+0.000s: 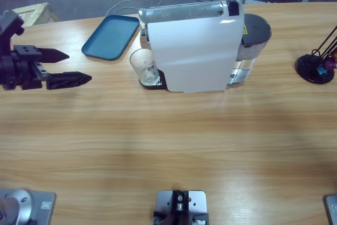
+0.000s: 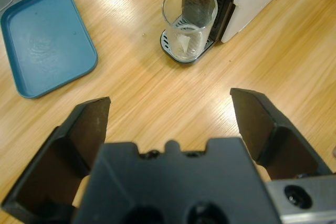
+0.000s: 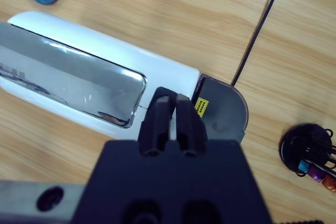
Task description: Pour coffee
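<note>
Glass [image 1: 142, 65] on drip tray before coffee machine [image 1: 197, 46], tray [image 1: 111, 36] left, capsule stand [image 1: 316, 67] right

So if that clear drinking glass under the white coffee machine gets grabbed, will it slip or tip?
The clear drinking glass looks smooth, so probably slippery. It stands tall and narrow on the drip grille, so a sideways nudge might tip it. Nearly empty, likely light.

Bright, even overhead light falls across the wooden table [image 1: 168, 140], casting only soft shadows. Glare streaks the coffee machine's [image 1: 196, 51] chrome top and glints on the tabletop in the left wrist view, where the near black jaws blur.
</note>
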You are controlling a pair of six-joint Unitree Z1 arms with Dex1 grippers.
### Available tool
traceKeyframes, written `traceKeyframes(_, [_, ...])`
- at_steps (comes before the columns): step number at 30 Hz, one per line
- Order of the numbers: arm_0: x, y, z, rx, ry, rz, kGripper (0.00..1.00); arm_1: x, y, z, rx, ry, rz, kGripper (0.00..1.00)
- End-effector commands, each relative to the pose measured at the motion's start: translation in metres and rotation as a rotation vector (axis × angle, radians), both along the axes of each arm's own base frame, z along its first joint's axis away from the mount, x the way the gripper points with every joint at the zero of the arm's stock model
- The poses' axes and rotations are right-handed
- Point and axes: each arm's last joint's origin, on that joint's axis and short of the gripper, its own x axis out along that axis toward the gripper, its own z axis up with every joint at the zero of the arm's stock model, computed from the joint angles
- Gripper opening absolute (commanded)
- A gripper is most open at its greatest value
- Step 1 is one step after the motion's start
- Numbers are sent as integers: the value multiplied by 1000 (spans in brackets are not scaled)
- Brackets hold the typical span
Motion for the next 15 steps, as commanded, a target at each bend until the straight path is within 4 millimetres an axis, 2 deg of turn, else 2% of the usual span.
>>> traceKeyframes(1, [1, -2, -17, 34, 52, 8, 982, 14, 6, -48, -62, 102, 2, 0])
traceKeyframes(5, [1, -2, -18, 34, 56, 11, 982, 11, 3, -61, -80, 131, -2, 0])
traceKeyframes(8, [0, -2, -18, 34, 57, 11, 982, 6, 0, -57, -77, 123, -3, 0])
traceKeyframes(10, [1, -2, -18, 35, 59, 11, 982, 2, -4, -43, -67, 79, -12, 0])
traceKeyframes(13, [0, -1, -17, 32, 55, 12, 982, -17, -8, 5, 26, -100, 8, 0])
traceKeyframes(14, [-1, -1, -17, 30, 52, 12, 982, -26, -10, 23, 66, -151, 17, 212])
traceKeyframes(15, [-1, -1, -16, 28, 49, 12, 982, -34, -11, 39, 103, -187, 32, 829])
